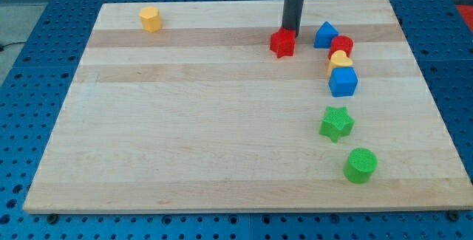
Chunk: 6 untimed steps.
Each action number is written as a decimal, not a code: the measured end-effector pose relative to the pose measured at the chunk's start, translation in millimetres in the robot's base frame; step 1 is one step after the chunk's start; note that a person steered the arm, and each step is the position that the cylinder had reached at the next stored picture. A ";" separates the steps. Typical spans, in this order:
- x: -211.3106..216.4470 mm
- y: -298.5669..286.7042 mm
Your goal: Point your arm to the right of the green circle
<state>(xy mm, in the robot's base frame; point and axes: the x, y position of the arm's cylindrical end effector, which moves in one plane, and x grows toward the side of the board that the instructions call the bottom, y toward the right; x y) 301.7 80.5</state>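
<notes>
The green circle [361,165] lies near the view's bottom right of the wooden board [185,122]. My tip [290,32] is far above it in the view, near the board's top edge, touching or just behind the red star-like block [282,43]. A green star [336,123] lies just up and left of the green circle.
A blue block with a peaked top [326,35], a red cylinder [342,46], a yellow heart-like block [340,60] and a blue cube [343,81] form a line at the view's right of my tip. A yellow hexagon [150,18] sits at the top left.
</notes>
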 end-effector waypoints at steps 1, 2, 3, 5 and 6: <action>-29.5 14.9; -76.4 38.8; -82.1 103.7; 15.3 187.6; 102.3 183.1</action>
<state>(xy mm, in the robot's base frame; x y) 404.0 263.6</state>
